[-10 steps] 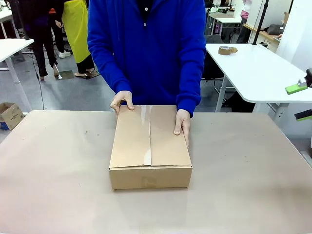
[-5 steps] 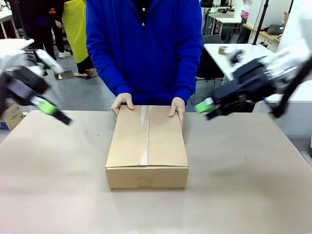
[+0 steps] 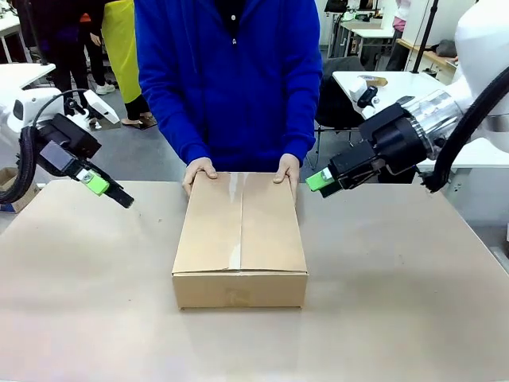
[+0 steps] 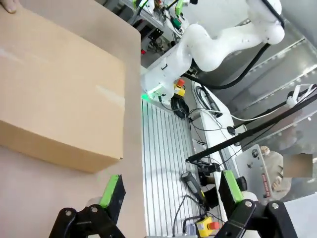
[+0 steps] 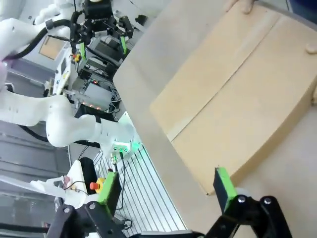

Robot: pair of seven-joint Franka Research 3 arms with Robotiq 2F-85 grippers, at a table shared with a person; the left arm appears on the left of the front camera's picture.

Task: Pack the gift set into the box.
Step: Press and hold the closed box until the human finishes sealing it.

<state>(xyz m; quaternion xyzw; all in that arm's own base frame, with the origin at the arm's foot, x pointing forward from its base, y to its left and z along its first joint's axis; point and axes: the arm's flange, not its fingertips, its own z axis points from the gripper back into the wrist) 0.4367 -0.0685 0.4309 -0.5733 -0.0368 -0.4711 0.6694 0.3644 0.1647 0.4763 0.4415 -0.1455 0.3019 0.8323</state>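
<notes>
Box (image 3: 240, 239) shut, person's hands (image 3: 199, 169) on far edge, L gripper (image 4: 171, 191), R gripper (image 5: 167, 187) spread

L pincer (image 3: 111, 192) & R pincer (image 3: 318, 181) now in, flanking box (image 3: 240, 231).

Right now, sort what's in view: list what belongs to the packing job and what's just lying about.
Job in hand:
- cardboard box, flaps closed
- person's hands on its far edge
- left gripper and right gripper, fingers open, either side of it

Lying about:
- tape roll on the white side table
</notes>
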